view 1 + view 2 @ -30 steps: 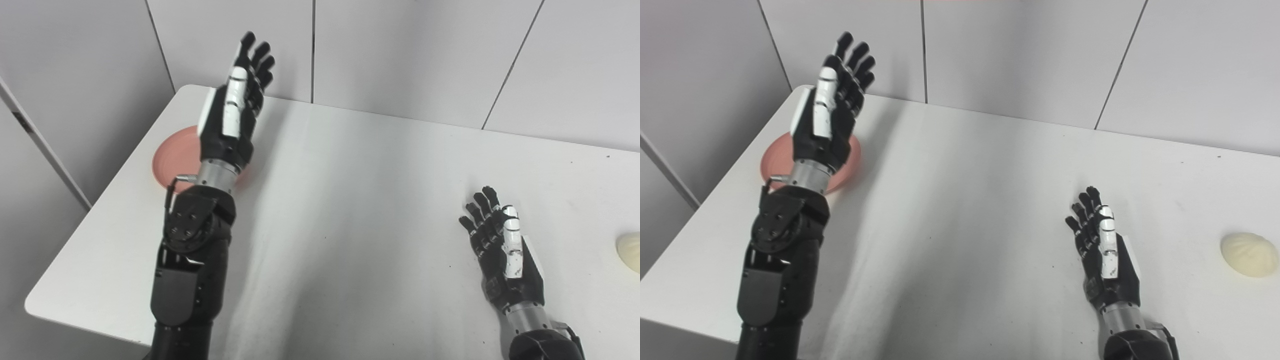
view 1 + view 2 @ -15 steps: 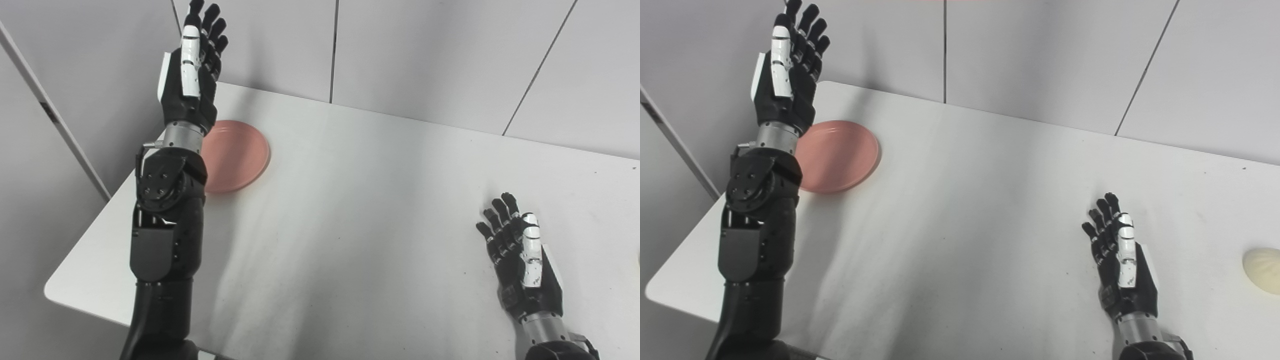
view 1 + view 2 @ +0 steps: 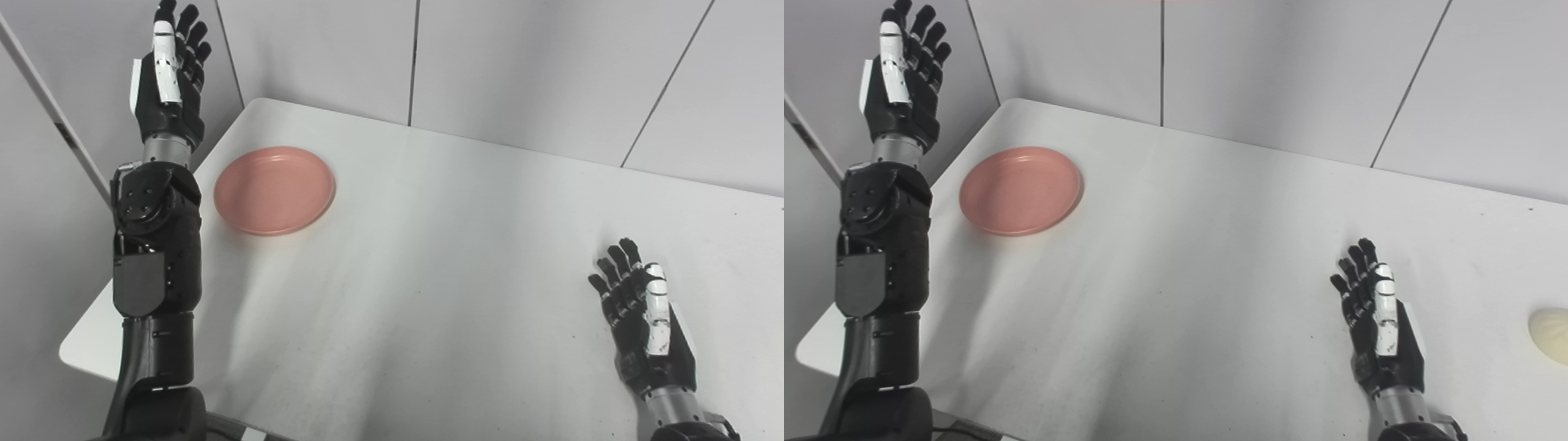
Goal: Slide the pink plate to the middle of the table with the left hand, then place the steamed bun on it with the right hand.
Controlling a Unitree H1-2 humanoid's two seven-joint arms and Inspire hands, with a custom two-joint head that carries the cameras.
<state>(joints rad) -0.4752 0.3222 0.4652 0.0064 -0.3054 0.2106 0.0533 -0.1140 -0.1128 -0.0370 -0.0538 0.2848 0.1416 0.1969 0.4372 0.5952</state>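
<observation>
The pink plate (image 3: 274, 190) lies flat near the table's far left corner, fully in view. My left hand (image 3: 166, 79) is raised high, open and empty, up and to the left of the plate, outside the table's left edge. My right hand (image 3: 643, 318) is open and empty, low over the table at the right front. The pale steamed bun (image 3: 1549, 337) lies at the far right edge of the right eye view, to the right of my right hand; it is out of the left eye view.
The white table (image 3: 429, 257) has grey panelled walls (image 3: 520, 67) behind it and on its left. The table's left edge runs just beside my left forearm (image 3: 156, 257).
My left hand has swung left off the plate and risen, uncovering the whole plate. The camera has also panned left. My right hand and the bun have stayed put.
</observation>
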